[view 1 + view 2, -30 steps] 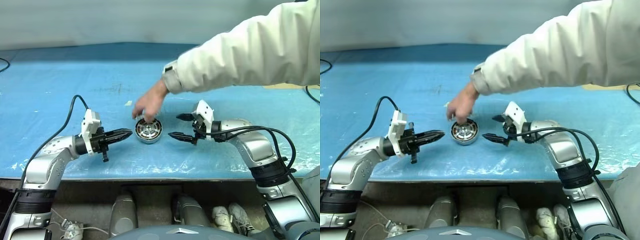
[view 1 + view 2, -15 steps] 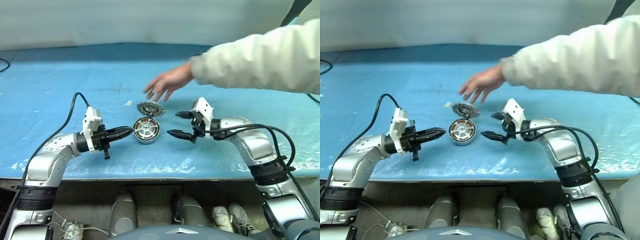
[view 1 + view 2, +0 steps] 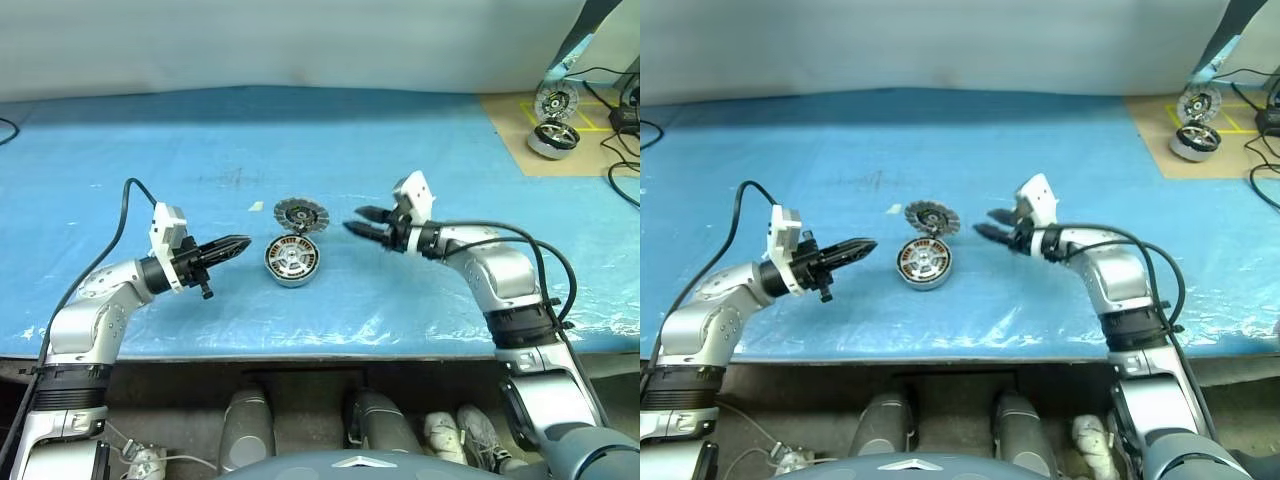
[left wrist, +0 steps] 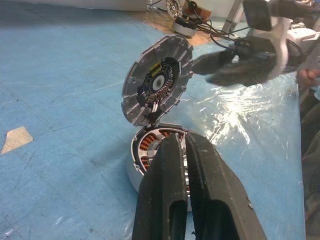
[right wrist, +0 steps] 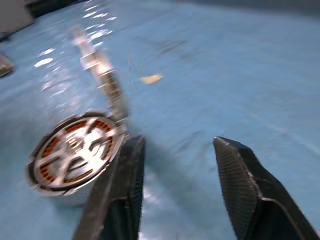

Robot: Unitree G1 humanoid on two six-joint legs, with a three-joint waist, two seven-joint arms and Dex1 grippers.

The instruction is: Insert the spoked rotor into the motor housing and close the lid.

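Note:
The motor housing point(image 3: 291, 261) lies on the blue table cover, its copper windings showing. The spoked rotor point(image 5: 75, 150) seems to lie inside it, light spokes crossing over the windings. The lid point(image 3: 300, 214), a finned silver disc with a dark centre, stands upright on the housing's far edge, its inner face point(image 4: 157, 80) turned towards my left gripper. My left gripper point(image 3: 243, 243) is shut and empty, pointing at the housing from the left, a short gap away. My right gripper point(image 3: 353, 220) hovers just right of the lid, fingers point(image 5: 235, 170) apart with nothing between them.
A brown board point(image 3: 520, 110) at the back right carries silver spoked wheels point(image 3: 552, 120) and cables. A small tan scrap point(image 3: 256, 207) lies left of the lid. A black cable point(image 3: 8, 128) sits at the far left edge.
The person's arm has left the view, leaving the lid standing up. My right gripper rose and moved in beside the lid, its fingers narrowing. My left gripper shifted slightly left.

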